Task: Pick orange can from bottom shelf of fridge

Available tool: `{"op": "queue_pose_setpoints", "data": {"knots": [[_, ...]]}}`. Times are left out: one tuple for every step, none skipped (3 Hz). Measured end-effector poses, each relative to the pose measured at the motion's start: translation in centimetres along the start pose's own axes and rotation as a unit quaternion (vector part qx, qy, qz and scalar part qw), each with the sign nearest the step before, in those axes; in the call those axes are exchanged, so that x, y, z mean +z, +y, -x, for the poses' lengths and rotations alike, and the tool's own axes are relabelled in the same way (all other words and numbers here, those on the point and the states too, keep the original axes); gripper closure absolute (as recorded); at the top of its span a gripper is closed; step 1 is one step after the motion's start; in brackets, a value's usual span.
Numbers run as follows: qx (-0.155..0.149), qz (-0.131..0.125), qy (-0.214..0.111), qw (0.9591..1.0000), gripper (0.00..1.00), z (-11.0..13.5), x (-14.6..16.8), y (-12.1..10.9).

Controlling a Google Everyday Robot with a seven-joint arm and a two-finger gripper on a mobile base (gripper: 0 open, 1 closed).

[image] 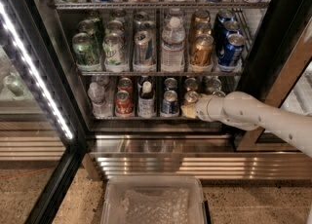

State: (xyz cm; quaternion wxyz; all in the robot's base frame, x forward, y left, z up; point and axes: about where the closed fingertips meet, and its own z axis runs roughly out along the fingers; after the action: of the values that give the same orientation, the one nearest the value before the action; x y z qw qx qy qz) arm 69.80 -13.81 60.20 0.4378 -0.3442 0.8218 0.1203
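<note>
Labels on the thin silvery wire bottom shelf (141, 118) of the black-framed glass-door fridge (274, 33) are too blurred to read. Its front row holds one clear water bottle (96, 99), one red can (123, 103), one dark white-capped bottle (146, 100), one blue can (169, 103) and one small copper-orange can (191, 96). The pale end effector (188, 112) sits right at that can's front, closing to grasp.

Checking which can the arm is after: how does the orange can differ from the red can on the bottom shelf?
The orange can is copper-coloured, the red can red. The orange can stands right of the red can, with a bottle and a blue can between. The gripper is at the orange can's base; the red can stands free. Both are upright, silver-topped.
</note>
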Motion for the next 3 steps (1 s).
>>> {"op": "queue_pose_setpoints", "data": {"knots": [[0.0,0.0,0.0,1.0,1.0,0.0,0.0,0.0],[0.0,0.0,0.0,1.0,1.0,0.0,0.0,0.0],[0.0,0.006,-0.02,0.9998,1.0,1.9,-0.3,-0.1]]}}
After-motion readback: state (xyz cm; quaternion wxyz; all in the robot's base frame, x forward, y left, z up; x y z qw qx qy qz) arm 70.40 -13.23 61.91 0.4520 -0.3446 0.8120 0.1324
